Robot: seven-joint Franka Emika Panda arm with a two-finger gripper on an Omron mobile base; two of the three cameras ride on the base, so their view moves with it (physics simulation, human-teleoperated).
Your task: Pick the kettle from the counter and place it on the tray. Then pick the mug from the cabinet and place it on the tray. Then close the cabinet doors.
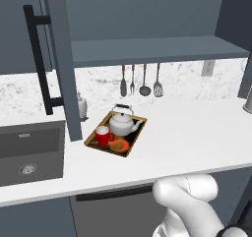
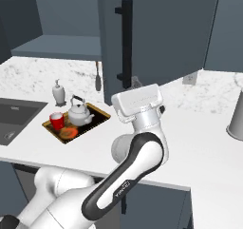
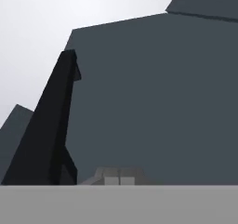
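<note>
The silvery kettle (image 1: pixel 120 123) (image 2: pixel 79 114) and the red mug (image 1: pixel 102 135) (image 2: pixel 57 121) both stand on the golden-brown tray (image 1: pixel 92 140) (image 2: pixel 98 110) on the white counter (image 1: pixel 197 133) (image 2: pixel 199 142). The cabinet shelf (image 1: pixel 157 50) is bare. Both cabinet doors stand open: the left one (image 1: pixel 61 59) edge-on, the right one (image 2: pixel 156 33) with its black bar handle (image 2: pixel 126 40) (image 3: pixel 46 135). My hand (image 2: pixel 138 102) is up against the lower part of the right door. In the hand view my gripper (image 3: pixel 119 178) is shut with nothing in it, its tips close to the door panel (image 3: pixel 153 102), right of the handle.
A dark sink (image 1: pixel 29 152) (image 2: pixel 14 114) is set into the counter left of the tray. A white dispenser bottle (image 1: pixel 81 105) (image 2: pixel 59 92) stands behind it. Utensils (image 1: pixel 140 81) hang on the back wall. A grey cylinder (image 2: pixel 236 116) stands at the far right.
</note>
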